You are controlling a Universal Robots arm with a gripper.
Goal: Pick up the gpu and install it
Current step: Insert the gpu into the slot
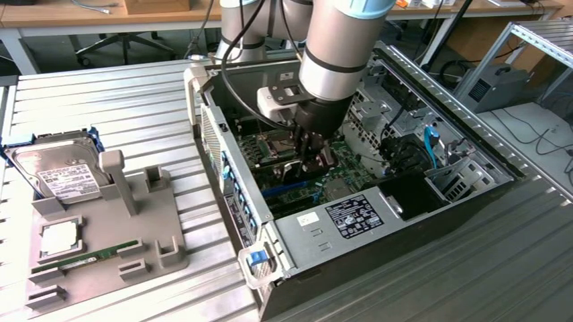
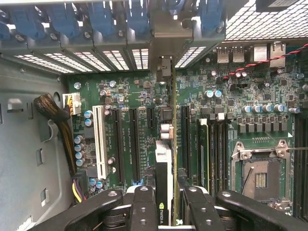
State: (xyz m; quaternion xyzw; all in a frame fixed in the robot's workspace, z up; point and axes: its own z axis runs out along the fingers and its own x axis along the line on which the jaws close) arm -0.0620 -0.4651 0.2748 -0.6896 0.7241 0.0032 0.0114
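Note:
Inside the open computer case (image 1: 358, 221), my gripper (image 1: 313, 153) hangs low over the motherboard (image 2: 144, 101). It is shut on the gpu (image 2: 163, 168), which the wrist view shows edge-on between the two black fingers (image 2: 143, 207). The card stands upright along the black expansion slots (image 2: 134, 144), and its silver end bracket (image 2: 163, 33) reaches the rear slot openings of the case. I cannot tell whether the card's edge is seated in a slot. In the exterior view, little of the gpu (image 1: 323, 162) shows below the gripper.
A white slot (image 2: 99, 142), a cable bundle (image 2: 53, 110) and the CPU socket (image 2: 260, 173) lie around the card. Outside the case, a grey fixture (image 1: 107, 235) holds a silver hard drive (image 1: 54, 173), a chip (image 1: 58, 238) and a memory stick (image 1: 85, 258).

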